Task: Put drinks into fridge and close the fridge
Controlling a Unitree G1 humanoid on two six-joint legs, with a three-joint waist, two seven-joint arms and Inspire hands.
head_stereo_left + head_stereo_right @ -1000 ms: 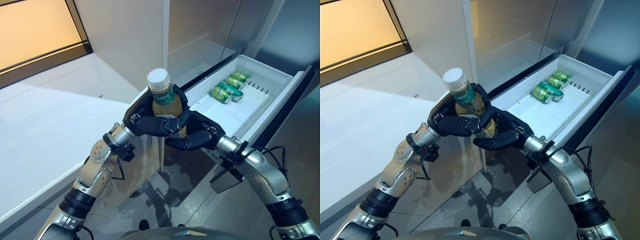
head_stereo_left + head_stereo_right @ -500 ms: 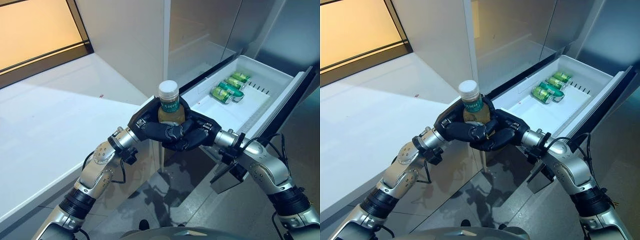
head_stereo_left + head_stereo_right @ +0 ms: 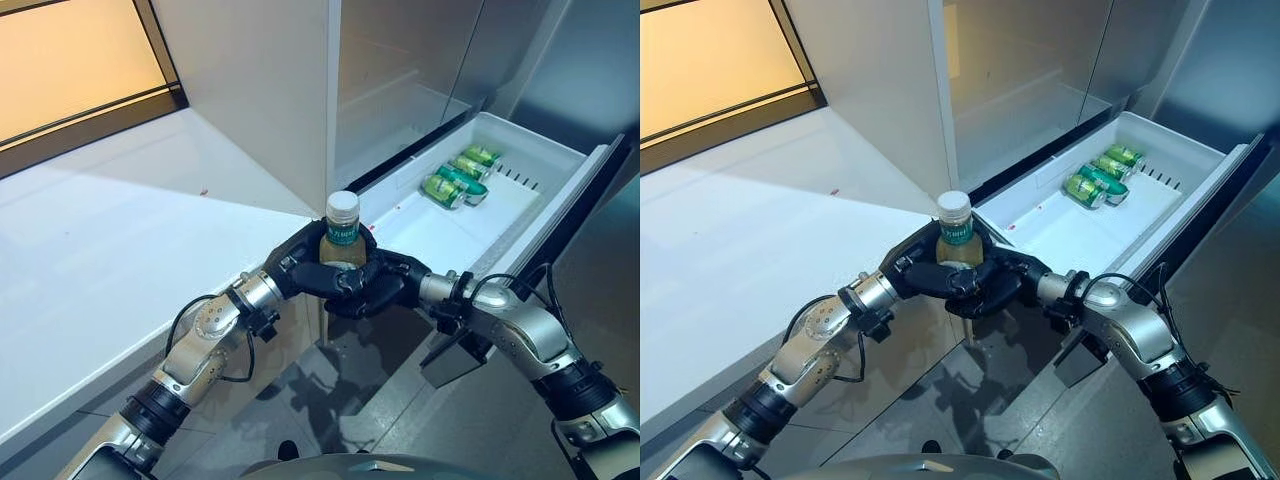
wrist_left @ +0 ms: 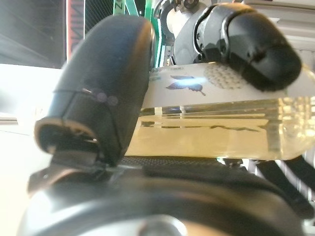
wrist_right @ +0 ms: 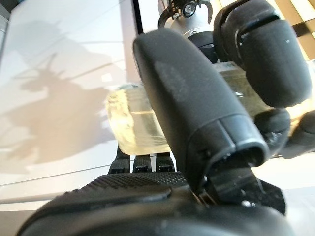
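A bottle (image 3: 342,238) with a white cap, a green label and yellowish drink stands upright between both hands, just in front of the counter's corner and the near end of the open fridge drawer (image 3: 520,215). My left hand (image 3: 305,273) is curled round it from the left and my right hand (image 3: 385,288) is at it from the right, its fingers still spread. The left wrist view shows the bottle (image 4: 221,128) under the thumb, and the right wrist view shows its lower part (image 5: 135,120) over the outstretched fingers. Green cans (image 3: 455,178) lie at the drawer's far end.
A white counter (image 3: 110,240) stretches to the left. The fridge's steel front (image 3: 400,70) rises behind the drawer. The drawer's dark front panel (image 3: 585,205) juts out at right over the grey floor (image 3: 330,390).
Both hands have carried the bottle down and away from me, toward the drawer's near end. The right hand has only begun to close round it.
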